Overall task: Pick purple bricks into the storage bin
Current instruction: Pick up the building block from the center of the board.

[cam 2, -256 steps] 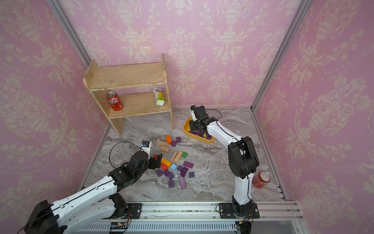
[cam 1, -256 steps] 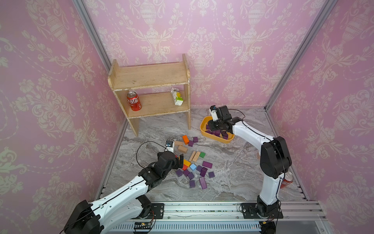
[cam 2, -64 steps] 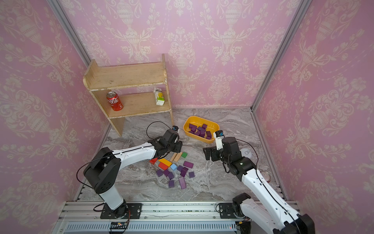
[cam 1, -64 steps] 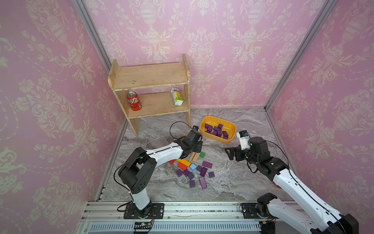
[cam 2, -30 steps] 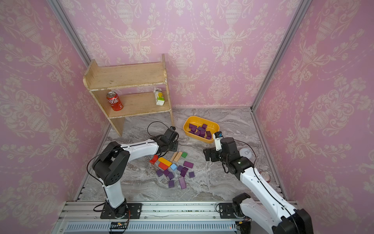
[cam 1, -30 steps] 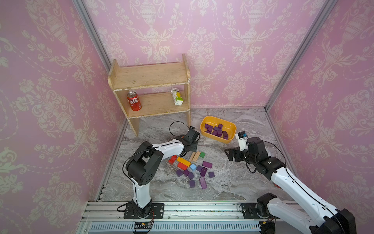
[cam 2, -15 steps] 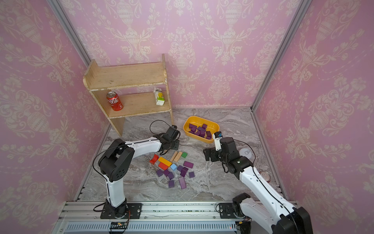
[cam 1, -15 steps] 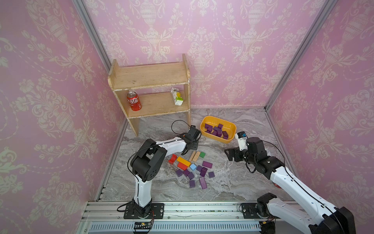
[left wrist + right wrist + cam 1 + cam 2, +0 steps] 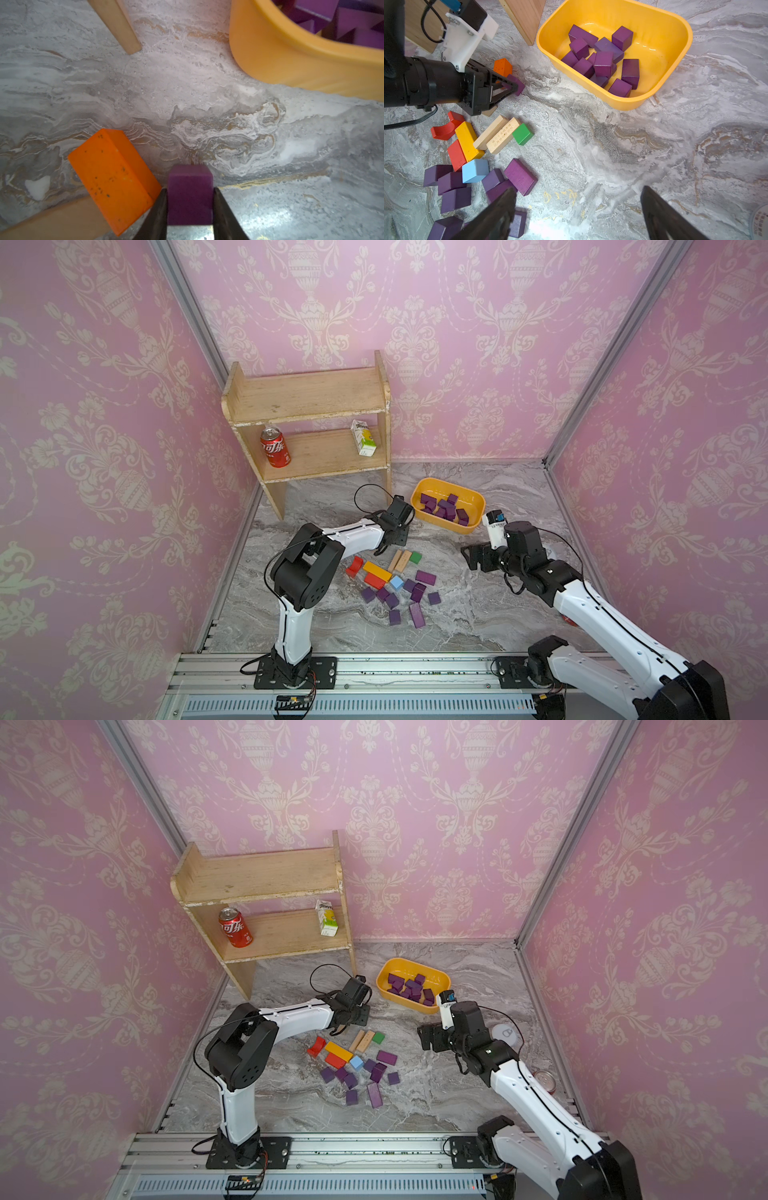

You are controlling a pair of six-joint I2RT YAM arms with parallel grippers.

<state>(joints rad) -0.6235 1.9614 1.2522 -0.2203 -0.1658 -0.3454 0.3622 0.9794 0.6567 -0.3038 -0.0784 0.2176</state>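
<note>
My left gripper [image 9: 190, 192] is shut on a small purple brick [image 9: 190, 180] low over the marble floor, beside an orange block [image 9: 112, 176]. In the right wrist view the same gripper [image 9: 513, 86] pinches that brick [image 9: 518, 82] a short way from the storage bin [image 9: 670, 31], a yellow tub holding several purple bricks [image 9: 603, 60]. In both top views the left gripper [image 9: 390, 537] [image 9: 349, 1019] sits left of the bin [image 9: 419, 494] [image 9: 384, 974]. My right gripper [image 9: 579, 193] [image 9: 471, 558] hangs open and empty above the floor, right of several loose purple bricks [image 9: 521, 176] [image 9: 417, 614].
Red, yellow, blue, green and tan blocks [image 9: 376, 570] lie mixed with the purple ones. A wooden shelf [image 9: 307, 393] with a cola can [image 9: 275, 446] and a carton [image 9: 363, 438] stands at the back left. A white disc [image 9: 505, 1032] and a can [image 9: 545, 1080] lie by the right arm.
The left gripper's jaws have closed on the purple brick beside the orange block. The right arm has moved away from the bin and its gripper has opened.
</note>
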